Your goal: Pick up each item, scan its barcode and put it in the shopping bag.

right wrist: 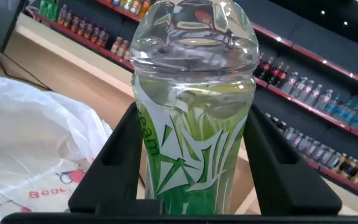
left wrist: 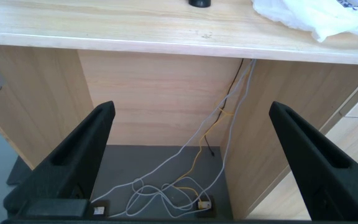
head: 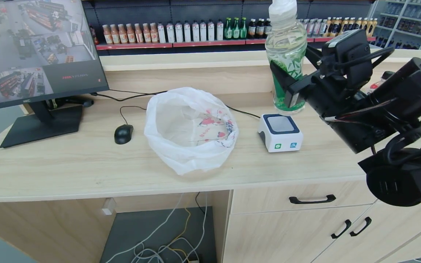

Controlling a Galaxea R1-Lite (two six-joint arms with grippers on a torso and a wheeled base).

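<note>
Pale wood desk (head: 68, 168) ahead of you, and down at its front edge your left hand (left wrist: 191, 115) hangs with fingers spread wide, nothing between them, facing the kneehole where loose cables (left wrist: 166, 186) lie on the floor. Up on the desk, the white shopping bag (head: 190, 128) sits open in the middle, with a black mouse (head: 123, 134) just beside it on the left and the scanner (head: 279, 132) near it on the right. Your right hand (head: 287, 84) is pinching the green-labelled bottle (head: 285, 47) upright, just behind the scanner. Further back on the left stands a monitor (head: 31, 47), and shelves of bottles (head: 196, 31) line the far wall.
</note>
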